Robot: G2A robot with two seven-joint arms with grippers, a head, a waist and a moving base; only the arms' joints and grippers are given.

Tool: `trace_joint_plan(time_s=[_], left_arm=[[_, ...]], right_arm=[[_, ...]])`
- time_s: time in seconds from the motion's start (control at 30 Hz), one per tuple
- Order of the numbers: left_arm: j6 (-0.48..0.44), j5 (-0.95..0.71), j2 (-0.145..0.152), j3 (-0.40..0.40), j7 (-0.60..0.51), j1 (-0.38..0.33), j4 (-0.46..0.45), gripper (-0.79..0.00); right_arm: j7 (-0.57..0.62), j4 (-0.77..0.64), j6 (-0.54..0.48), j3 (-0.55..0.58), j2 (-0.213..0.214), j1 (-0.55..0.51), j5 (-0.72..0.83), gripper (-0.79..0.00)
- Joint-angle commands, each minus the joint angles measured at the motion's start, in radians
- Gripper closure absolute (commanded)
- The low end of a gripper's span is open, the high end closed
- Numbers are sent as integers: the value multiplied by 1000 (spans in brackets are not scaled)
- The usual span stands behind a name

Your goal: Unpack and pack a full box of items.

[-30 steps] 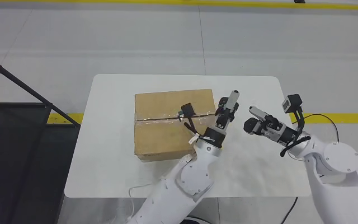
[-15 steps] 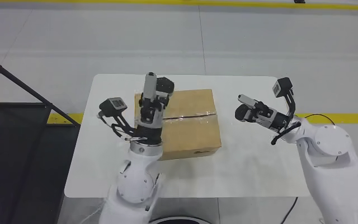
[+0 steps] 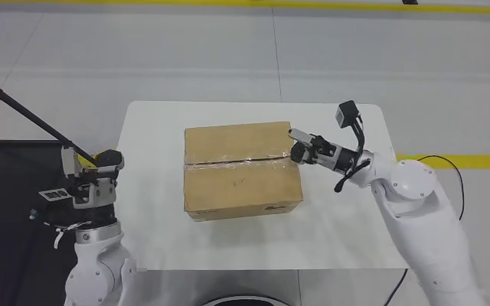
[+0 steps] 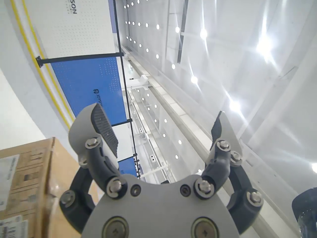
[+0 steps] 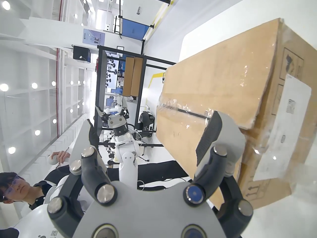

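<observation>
One cardboard box [image 3: 239, 170] sits in the middle of the white table [image 3: 153, 229]. Its top flaps are shut, with clear tape [image 3: 237, 162] running along the centre seam, so what it holds is hidden from me. A white shipping label [image 5: 292, 115] is stuck on the end face nearest my right arm.

My right gripper [image 3: 295, 147] is up at that end of the box, level with the seam. Its jaws are spread wide and grip nothing. One finger [image 5: 218, 134] hangs over the top edge; I cannot tell whether it touches the cardboard.

My left gripper [image 4: 158, 115] is out past the table's left edge, well apart from the box. It points up toward the ceiling lights, jaws parted and empty.

Grey floor surrounds the table, with a yellow line [image 3: 444, 161] running across it.
</observation>
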Motion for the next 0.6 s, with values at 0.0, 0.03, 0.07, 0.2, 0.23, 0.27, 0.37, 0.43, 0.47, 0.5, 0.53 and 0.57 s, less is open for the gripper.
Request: trace_joint_plan(time_s=[0.0, 0.03, 0.07, 0.2, 0.23, 0.27, 0.37, 0.43, 0.47, 0.5, 0.53, 0.57], left_arm=[[-16, 7, 2, -18, -3, 13, 39, -785], [-26, 5, 3, -21, -2, 15, 56, -785], [-29, -8, 3, -21, -1, 16, 72, -785], [-37, -61, 5, -17, -16, 20, 124, -785], [-31, -87, 5, -14, -26, 22, 133, -785], [-25, -110, 6, -10, -44, 24, 137, -785], [6, -175, 10, 3, -110, 31, 154, -785], [21, -213, 13, 10, -159, 33, 166, -785], [24, -230, 14, 17, -183, 34, 174, -785], [27, -243, 15, 23, -205, 34, 180, -785], [27, -253, 16, 27, -220, 34, 186, -785], [25, -263, 17, 34, -233, 33, 190, -785]], right_arm=[[2, 38, 8, -35, -8, 33, 10, -785], [4, 53, 10, -50, -12, 44, 12, -785], [5, 68, 14, -64, -16, 55, 15, -785], [-6, 110, 20, -106, -28, 87, 23, -785], [-8, 115, 20, -110, -30, 90, 25, -785], [-8, 116, 21, -111, -31, 91, 27, -785], [12, 114, 42, -113, -31, 88, 33, -785], [24, 113, 61, -117, -31, 87, 31, -785], [27, 113, 66, -120, -32, 87, 31, -785], [26, 114, 67, -122, -33, 87, 32, -785], [24, 114, 67, -124, -34, 86, 32, -785], [23, 115, 66, -127, -35, 86, 34, -785]])
